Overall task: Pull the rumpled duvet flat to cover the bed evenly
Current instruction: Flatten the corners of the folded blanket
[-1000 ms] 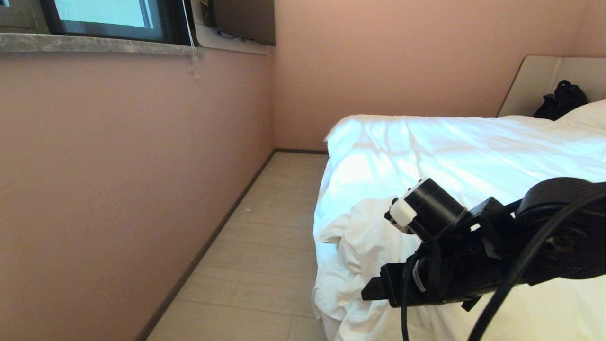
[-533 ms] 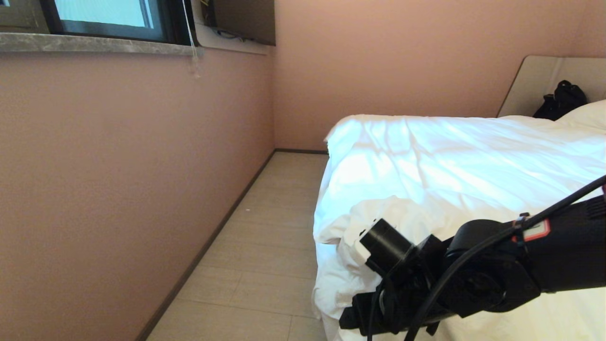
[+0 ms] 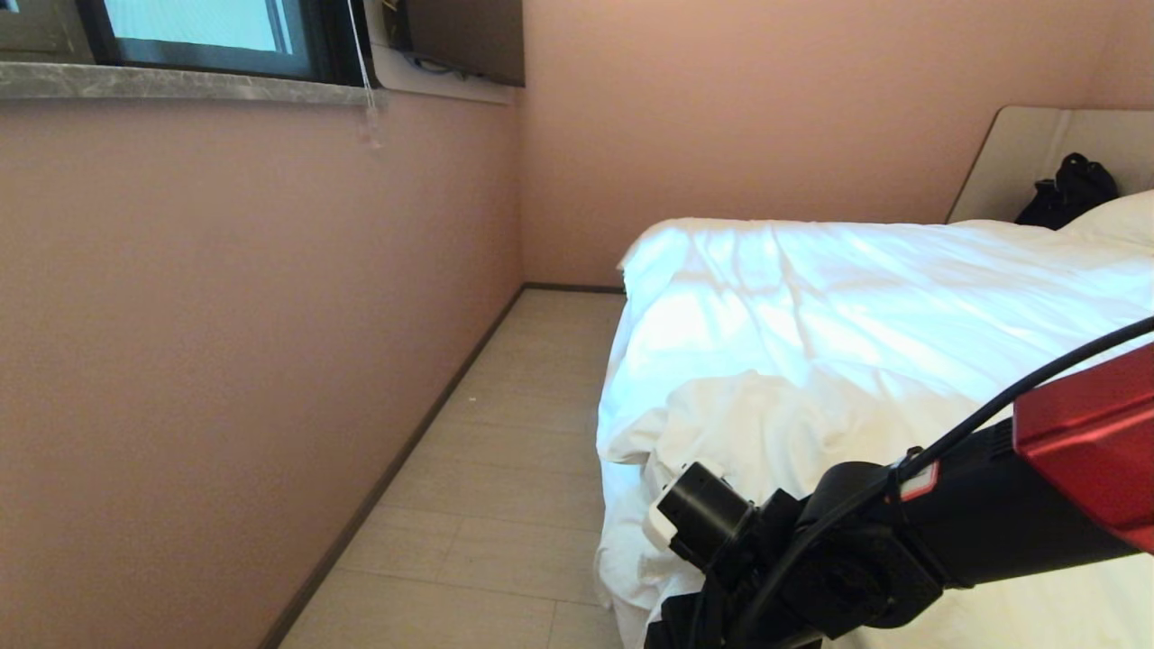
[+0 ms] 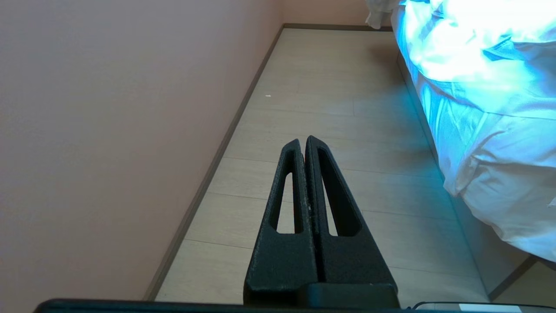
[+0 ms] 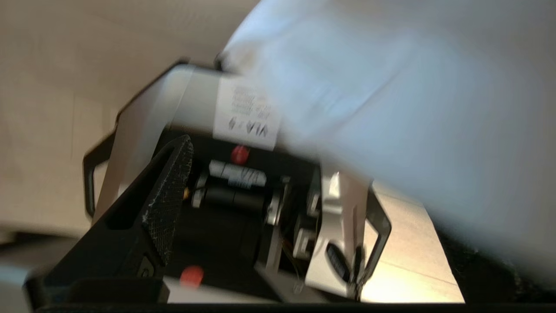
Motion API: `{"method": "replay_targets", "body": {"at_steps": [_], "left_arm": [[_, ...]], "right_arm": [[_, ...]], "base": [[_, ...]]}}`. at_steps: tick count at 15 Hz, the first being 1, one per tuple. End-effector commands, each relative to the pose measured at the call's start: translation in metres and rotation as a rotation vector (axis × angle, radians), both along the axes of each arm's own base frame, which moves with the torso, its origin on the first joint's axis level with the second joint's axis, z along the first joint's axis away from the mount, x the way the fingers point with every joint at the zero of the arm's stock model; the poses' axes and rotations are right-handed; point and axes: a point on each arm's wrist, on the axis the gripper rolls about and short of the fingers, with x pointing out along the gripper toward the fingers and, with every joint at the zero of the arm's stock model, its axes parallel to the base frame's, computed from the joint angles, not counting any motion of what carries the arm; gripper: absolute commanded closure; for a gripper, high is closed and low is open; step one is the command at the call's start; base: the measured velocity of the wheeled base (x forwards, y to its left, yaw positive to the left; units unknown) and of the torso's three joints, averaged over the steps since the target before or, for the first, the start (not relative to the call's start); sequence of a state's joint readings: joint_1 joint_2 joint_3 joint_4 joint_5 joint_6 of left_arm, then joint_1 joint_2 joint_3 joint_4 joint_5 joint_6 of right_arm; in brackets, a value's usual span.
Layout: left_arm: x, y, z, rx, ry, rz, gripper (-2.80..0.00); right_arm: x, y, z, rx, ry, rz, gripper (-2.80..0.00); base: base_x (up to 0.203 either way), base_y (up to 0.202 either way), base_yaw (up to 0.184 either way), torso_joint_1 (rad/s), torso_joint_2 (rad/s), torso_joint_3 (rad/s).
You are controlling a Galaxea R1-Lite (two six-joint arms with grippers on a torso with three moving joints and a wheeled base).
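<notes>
The duvet [image 3: 811,324] is seen spread white over most of the bed [image 3: 1028,153], filling the right half of the head view, but a rumpled fold is bunched at the near corner, in the lower centre of the frame, where cloth hangs over the bed's edge toward the floor [image 3: 505,469]. Over the last second the right arm has been swung down and leftward across the lower right of the frame, from above the bunched fold to low beside it, so that its wrist is now found at the bottom edge. The right pincer [image 5: 169,182] is at the bottom edge of the head view; in the right wrist view one finger is seen, with white cloth close alongside, and the pincer is taken as spread wide with nothing pinched. This is judged an approach to the hanging corner, the pull not yet begun. The left pincer [image 4: 305,148] is pressed together, parked above the floor beside the bed.
</notes>
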State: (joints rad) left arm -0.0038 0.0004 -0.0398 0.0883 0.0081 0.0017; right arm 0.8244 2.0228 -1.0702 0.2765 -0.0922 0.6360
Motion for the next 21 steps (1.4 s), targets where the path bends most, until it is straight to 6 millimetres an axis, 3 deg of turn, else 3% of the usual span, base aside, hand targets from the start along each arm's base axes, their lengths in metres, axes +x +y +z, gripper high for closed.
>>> {"method": "replay_targets", "body": {"at_steps": [1,8,15,21], "left_arm": [[0.0,0.0,0.0,0.0,0.001,0.0,0.0],[0.0,0.0,0.0,0.0,0.001,0.0,0.0],[0.0,0.0,0.0,0.0,0.002,-0.001,0.0],[0.0,0.0,0.0,0.0,0.002,-0.001,0.0]], "right_arm": [[0.015,-0.002,-0.008,-0.002,-0.062,-0.055,-2.8],[0.031,0.004,-0.041,-0.089,-0.116,-0.105,-2.8],[0.045,0.006,-0.047,-0.091,-0.205,-0.154,-2.8],[0.041,0.001,-0.023,-0.049,-0.242,-0.163,-2.8]], "base": [[0.0,0.0,0.0,0.0,0.0,0.0],[0.0,0.0,0.0,0.0,0.0,0.0],[0.0,0.0,0.0,0.0,0.0,0.0],[0.0,0.0,0.0,0.0,0.0,0.0]]}}
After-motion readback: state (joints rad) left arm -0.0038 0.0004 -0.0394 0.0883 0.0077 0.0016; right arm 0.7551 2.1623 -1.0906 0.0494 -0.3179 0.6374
